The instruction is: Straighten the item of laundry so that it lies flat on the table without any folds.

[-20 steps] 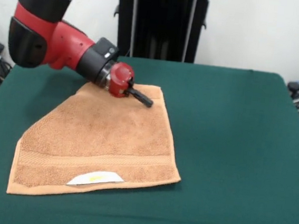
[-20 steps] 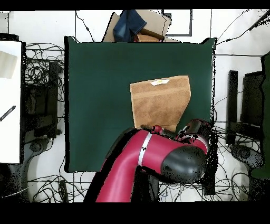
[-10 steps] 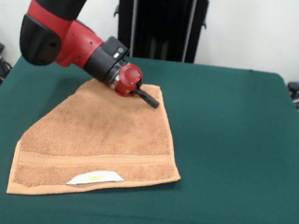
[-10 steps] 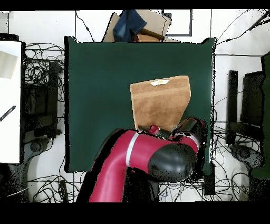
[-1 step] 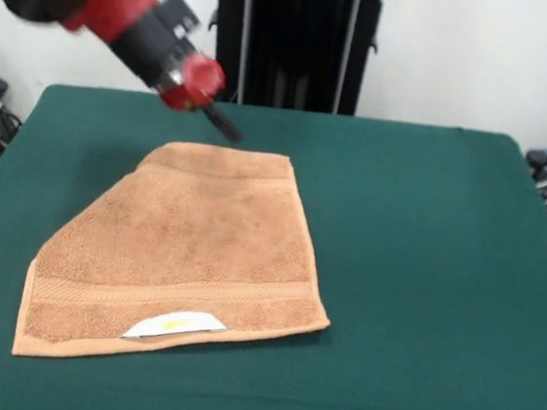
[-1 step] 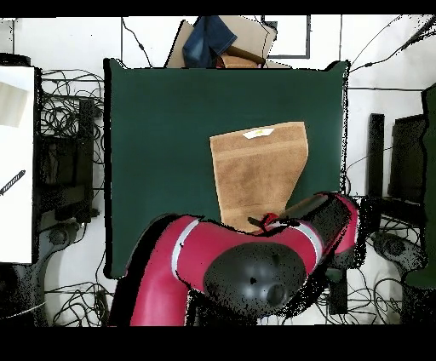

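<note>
The item of laundry [image 5: 191,255], a light orange-tan towel, lies on the dark green table [image 5: 426,229] left of centre. Its near edge carries a white label [image 5: 175,325]. Its left side runs as a slanted edge from the near left corner up to the narrower far edge, so that side seems folded under. My gripper [image 5: 225,128] hangs in the air just beyond the towel's far edge, clear of the cloth and blurred. In the overhead view the towel [image 6: 260,170] lies right of the table's [image 6: 162,153] middle, and the gripper [image 6: 260,221] shows at its lower edge.
The black pedestal [image 5: 294,42] stands behind the table's far edge. In the overhead view, a cardboard box with blue cloth [image 6: 221,42] sits past the top edge, a white surface [image 6: 17,162] lies to the left, and cables lie all round the table.
The arm has lifted off the towel's far edge and swung up and to the left in the front view. The towel has not moved.
</note>
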`<state>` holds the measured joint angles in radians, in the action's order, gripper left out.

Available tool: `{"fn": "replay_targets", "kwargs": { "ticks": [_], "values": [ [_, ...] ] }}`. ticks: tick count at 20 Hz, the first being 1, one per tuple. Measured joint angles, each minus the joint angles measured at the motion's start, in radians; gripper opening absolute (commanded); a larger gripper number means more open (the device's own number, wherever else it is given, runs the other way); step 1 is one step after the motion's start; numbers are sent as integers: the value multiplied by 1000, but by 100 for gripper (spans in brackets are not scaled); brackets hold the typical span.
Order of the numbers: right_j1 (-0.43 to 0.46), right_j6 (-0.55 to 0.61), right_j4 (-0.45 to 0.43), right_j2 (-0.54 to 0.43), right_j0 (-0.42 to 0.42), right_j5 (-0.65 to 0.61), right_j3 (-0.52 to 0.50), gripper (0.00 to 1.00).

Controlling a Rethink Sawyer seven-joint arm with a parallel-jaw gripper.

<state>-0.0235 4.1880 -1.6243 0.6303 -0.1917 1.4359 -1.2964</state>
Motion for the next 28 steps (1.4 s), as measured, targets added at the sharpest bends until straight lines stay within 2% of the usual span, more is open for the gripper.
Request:
{"fn": "replay_targets", "kwargs": {
  "ticks": [6,14,28],
  "values": [
    [-71,121,-109,119,-1,53,-5,0],
    [-89,199,-205,165,-47,177,-4,0],
    [-18,201,-233,165,-78,213,-1,0]
  ]
}}
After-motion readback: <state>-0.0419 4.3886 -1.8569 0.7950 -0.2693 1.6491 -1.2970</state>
